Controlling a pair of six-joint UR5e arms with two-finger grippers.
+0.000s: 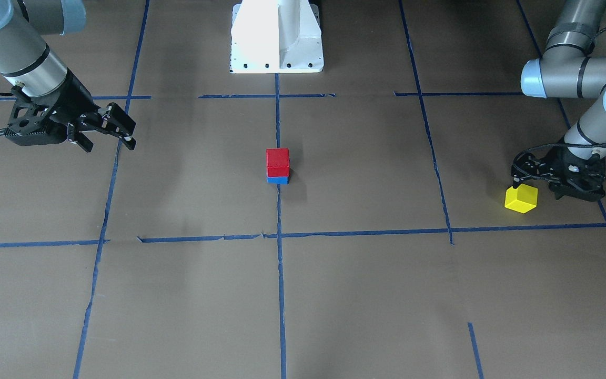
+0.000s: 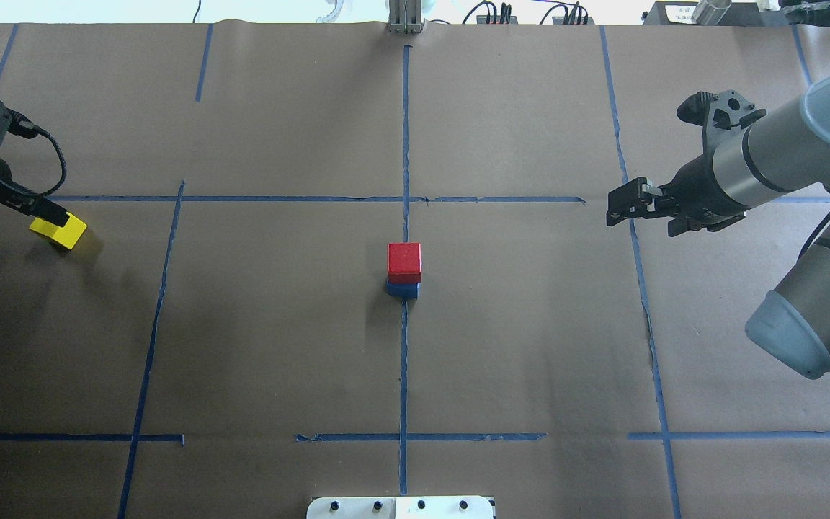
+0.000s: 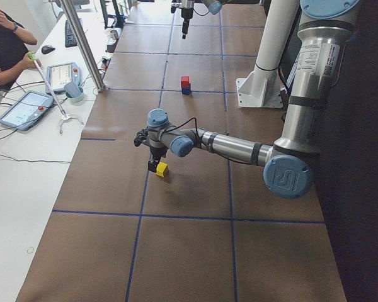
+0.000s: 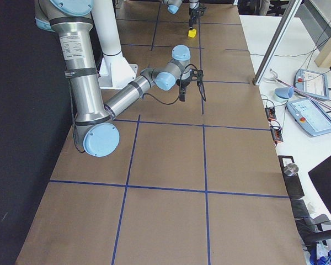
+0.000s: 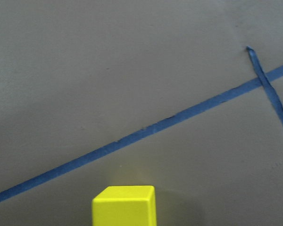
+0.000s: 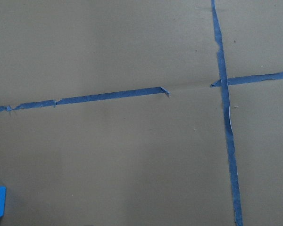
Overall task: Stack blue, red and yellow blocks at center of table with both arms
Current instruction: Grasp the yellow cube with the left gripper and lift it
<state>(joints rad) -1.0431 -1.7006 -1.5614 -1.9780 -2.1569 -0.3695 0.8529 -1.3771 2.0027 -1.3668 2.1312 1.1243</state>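
Observation:
A red block [image 1: 277, 162] sits on a blue block [image 1: 277, 180] at the table's centre, on a blue tape line; the stack also shows in the overhead view [image 2: 404, 262]. A yellow block [image 1: 521, 198] rests on the paper far to my left side. My left gripper [image 1: 537, 189] is open and low over the yellow block, one finger at its top edge. The left wrist view shows the yellow block [image 5: 124, 205] at the bottom centre. My right gripper [image 1: 109, 145] is open and empty, raised above the table far to the right side.
The white robot base [image 1: 276, 37] stands at the table's far edge behind the stack in the front view. Blue tape lines [image 2: 404, 360] grid the brown paper. In the exterior left view, a side table [image 3: 25, 163] holds tablets, with a person and a metal pole [image 3: 85, 47] nearby.

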